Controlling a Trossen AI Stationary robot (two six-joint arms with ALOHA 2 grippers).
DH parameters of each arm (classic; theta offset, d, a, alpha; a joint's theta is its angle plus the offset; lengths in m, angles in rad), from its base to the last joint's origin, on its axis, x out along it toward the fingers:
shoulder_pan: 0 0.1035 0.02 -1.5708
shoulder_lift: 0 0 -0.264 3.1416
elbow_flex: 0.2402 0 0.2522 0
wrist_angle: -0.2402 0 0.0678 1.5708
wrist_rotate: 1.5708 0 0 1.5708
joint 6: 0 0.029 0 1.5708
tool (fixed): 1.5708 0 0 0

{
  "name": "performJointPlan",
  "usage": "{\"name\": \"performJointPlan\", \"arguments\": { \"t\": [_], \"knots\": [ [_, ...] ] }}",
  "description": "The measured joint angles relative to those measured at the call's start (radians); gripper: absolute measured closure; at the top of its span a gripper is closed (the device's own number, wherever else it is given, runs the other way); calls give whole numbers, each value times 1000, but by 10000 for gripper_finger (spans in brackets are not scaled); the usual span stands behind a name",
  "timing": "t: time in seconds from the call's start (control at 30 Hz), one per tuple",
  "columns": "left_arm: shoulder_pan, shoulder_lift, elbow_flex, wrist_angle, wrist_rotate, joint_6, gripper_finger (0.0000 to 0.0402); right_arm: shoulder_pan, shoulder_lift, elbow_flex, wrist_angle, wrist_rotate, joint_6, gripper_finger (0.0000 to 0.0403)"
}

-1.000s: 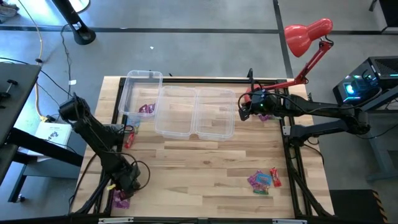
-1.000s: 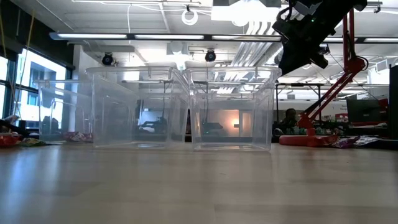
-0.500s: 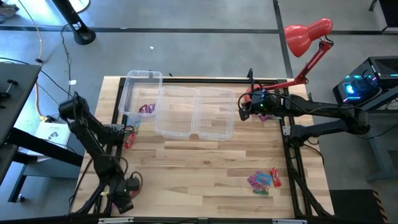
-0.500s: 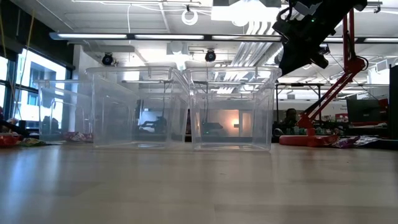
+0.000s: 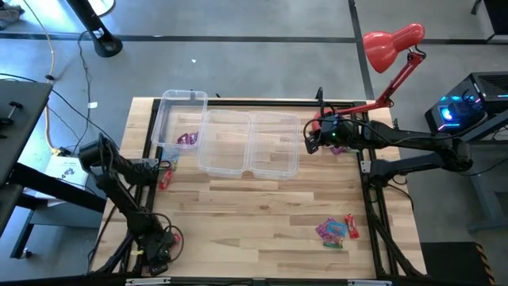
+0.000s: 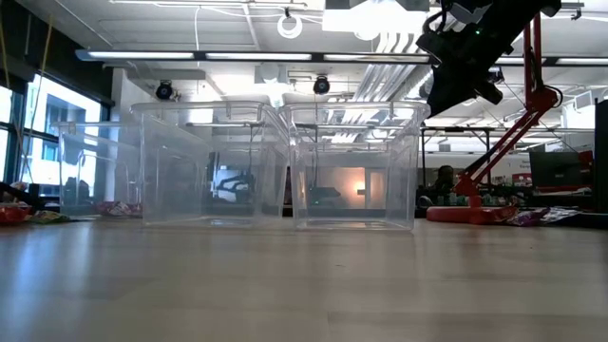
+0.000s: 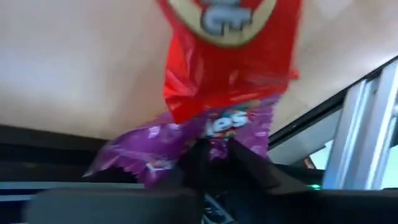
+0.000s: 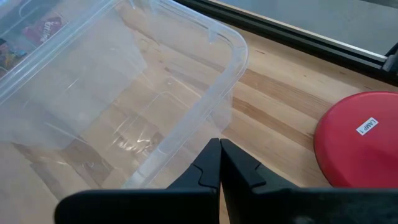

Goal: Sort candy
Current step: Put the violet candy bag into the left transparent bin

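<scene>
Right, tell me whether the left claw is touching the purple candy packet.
Touching. In the left wrist view the left claw has its dark fingers slightly apart against the lower edge of the purple candy packet.

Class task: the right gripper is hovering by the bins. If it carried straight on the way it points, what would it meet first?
Probably the nearest clear bin: the right gripper, jaws shut, aims at its rim and wall, though depth is hard to judge.

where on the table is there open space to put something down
The widest bare wood lies in front of the three clear bins, between the left gripper at the near left corner and the candy pile near right. It is crowded around the right gripper and red lamp base.
</scene>
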Motion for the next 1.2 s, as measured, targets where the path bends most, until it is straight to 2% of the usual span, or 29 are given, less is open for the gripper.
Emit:
{"name": "performJointPlan", "arguments": {
  "t": [0.07, 0.23, 0.4, 0.63, 0.83, 0.93, 1.07, 1.2],
  "knots": [
    [8, 1, -2, -3, 6, 13, 391, 0, 0, 0, 0, 0, 0, 403],
    [88, -11, -3, -14, -11, 114, 391, 0, 0, 0, 0, 0, 0, 403],
    [209, -46, -3, -122, -59, 296, 399, 0, 0, 0, -2, 0, 0, 403],
    [416, -106, -2, -382, -181, 615, 401, 0, 0, 0, -6, -4, 0, 403],
    [624, -125, -2, -371, -282, 842, 401, 0, 0, 0, -7, -8, 0, 403],
    [715, -125, 1, -375, -281, 921, 401, 0, 0, 0, -9, -9, 0, 403],
    [790, -119, 49, -456, -306, 1034, 401, 0, 0, 0, -9, -9, 0, 403],
    [807, -130, 132, -580, -334, 1123, 401, 0, 0, 0, -9, -9, 0, 403]
  ]
}}
